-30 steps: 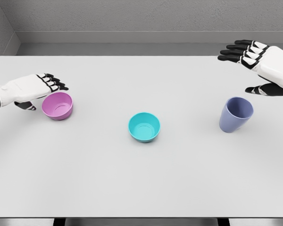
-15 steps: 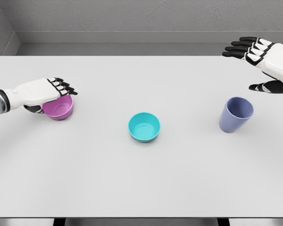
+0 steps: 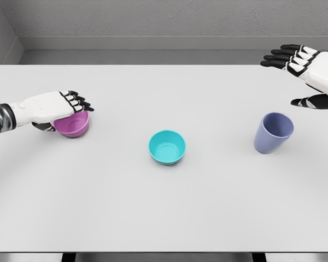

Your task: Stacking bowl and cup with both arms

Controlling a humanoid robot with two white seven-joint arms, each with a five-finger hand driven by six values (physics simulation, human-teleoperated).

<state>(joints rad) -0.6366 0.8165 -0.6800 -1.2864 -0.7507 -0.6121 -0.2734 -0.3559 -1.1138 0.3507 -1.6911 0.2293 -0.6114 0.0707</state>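
The robot's left hand [image 3: 57, 106] lay over the far-left rim of a pink bowl [image 3: 74, 124] on the white desk [image 3: 164, 207], its black-tipped fingers [image 3: 79, 102] draped across the bowl's opening and its thumb down beside the outer wall, though whether the hand had actually closed on the bowl could not be told from the head view. A teal bowl [image 3: 167, 147] stood upright near the middle of the desk, well apart from both hands. To the right, a lavender cup [image 3: 273, 132] stood upright with its mouth open to the camera. The right hand [image 3: 306, 73] hovered above and behind the cup, fingers spread and thumb held apart below them, holding nothing.
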